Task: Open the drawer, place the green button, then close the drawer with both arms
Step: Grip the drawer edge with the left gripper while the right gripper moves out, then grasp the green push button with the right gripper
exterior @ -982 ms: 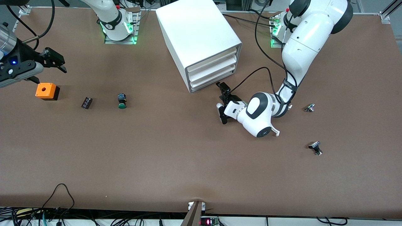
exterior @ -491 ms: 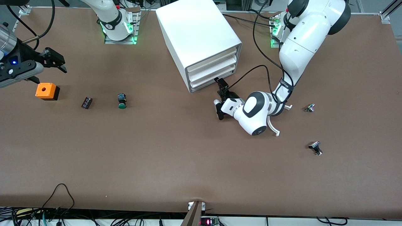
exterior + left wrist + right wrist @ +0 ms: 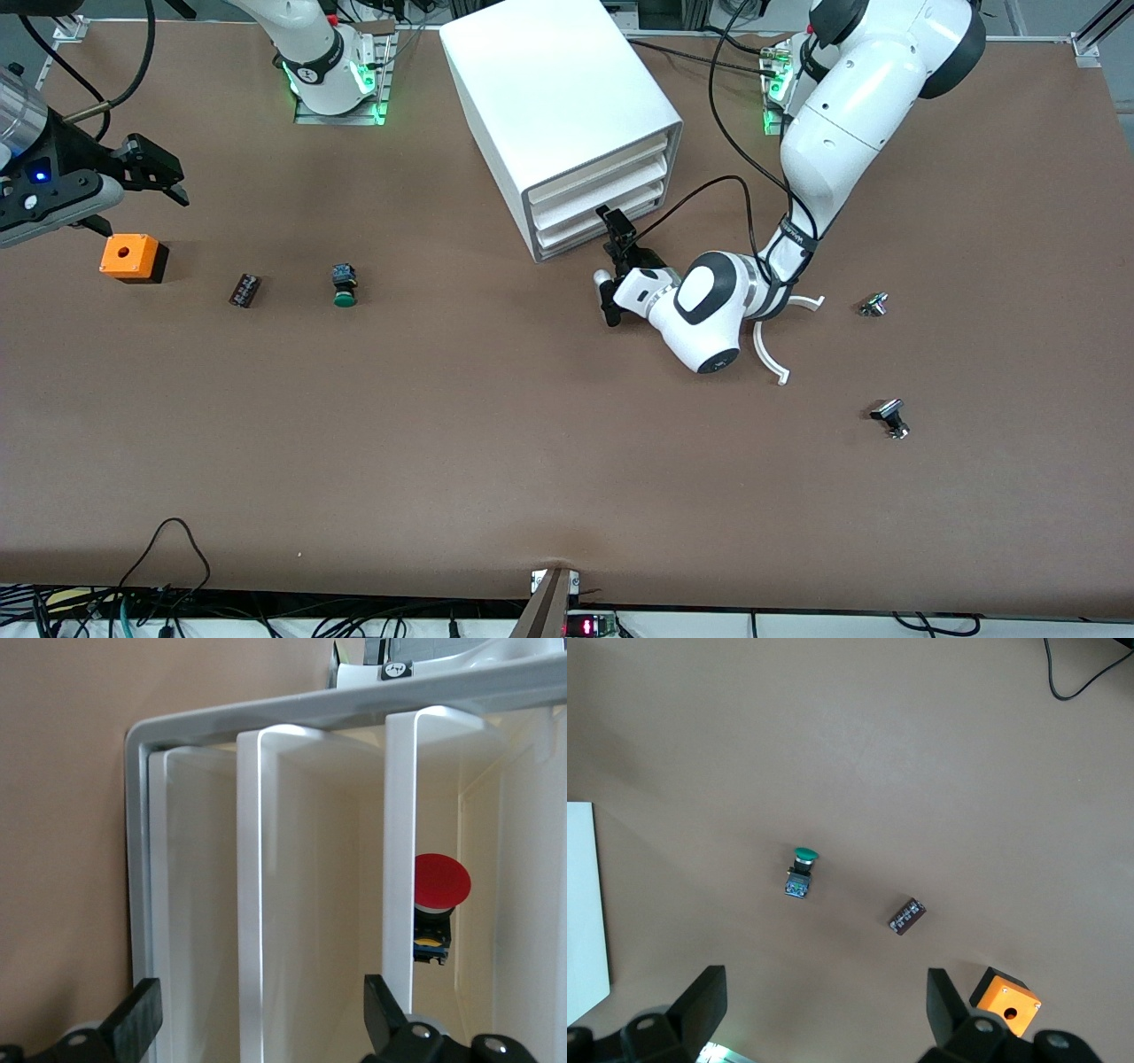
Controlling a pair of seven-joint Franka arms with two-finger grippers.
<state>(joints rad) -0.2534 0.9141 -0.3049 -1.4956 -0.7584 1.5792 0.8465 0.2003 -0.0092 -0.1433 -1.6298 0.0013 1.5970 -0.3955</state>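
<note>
Front view has the left gripper (image 3: 611, 266) low at the front of the white cabinet (image 3: 558, 115), jaws spread wide and gripping nothing, right up at the lowest drawer (image 3: 595, 232), which sits shut. The green button (image 3: 343, 285) lies on the brown tabletop (image 3: 496, 443) toward the right arm's end, between a small dark block (image 3: 244, 290) and the cabinet. Right gripper (image 3: 133, 182) hangs above the orange box (image 3: 131, 258), jaws released and empty, waiting.

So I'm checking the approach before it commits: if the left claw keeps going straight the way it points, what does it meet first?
Probably the white drawer cabinet's front: the open left claw faces the drawer fronts closely, about level with the lowest one. Exact tier is unclear.
</note>
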